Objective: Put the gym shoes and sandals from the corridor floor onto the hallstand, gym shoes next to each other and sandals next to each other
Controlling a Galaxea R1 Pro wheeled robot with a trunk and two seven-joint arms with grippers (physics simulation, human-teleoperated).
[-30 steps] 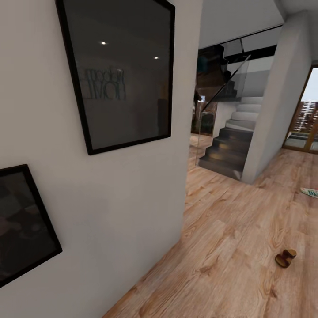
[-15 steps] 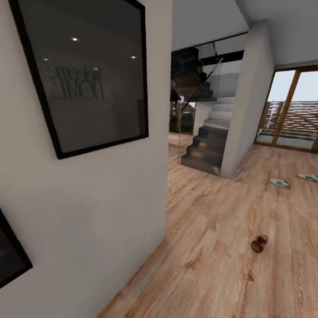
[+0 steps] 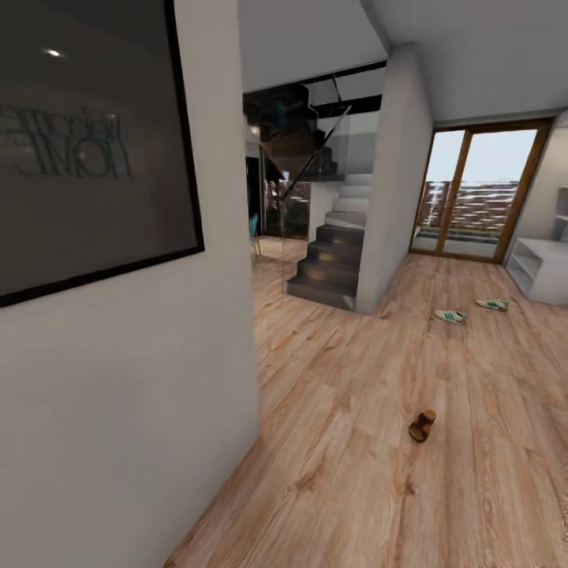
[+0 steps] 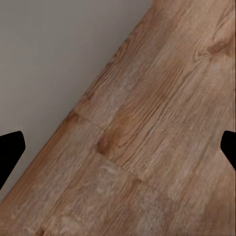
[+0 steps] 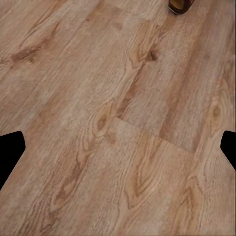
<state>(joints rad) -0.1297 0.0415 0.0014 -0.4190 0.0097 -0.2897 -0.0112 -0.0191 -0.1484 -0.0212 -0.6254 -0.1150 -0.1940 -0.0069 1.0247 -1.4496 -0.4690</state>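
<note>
Not much of the robot to look at here, honestly. From the left wrist camera you get two matte black fingers [image 4: 10, 150], one poking in at each side edge, each a flat dark wedge narrowing to a blunt tip (no screws, seams, cables or markings I can make out, they're basically solid silhouettes). The right wrist camera gives the same deal: a pair of plain black fingers [image 5: 11, 147], same wedge shape, same flat finish with no shine. Between each pair there's a wide gap. Anything of the arms behind the fingers is out of frame.
</note>
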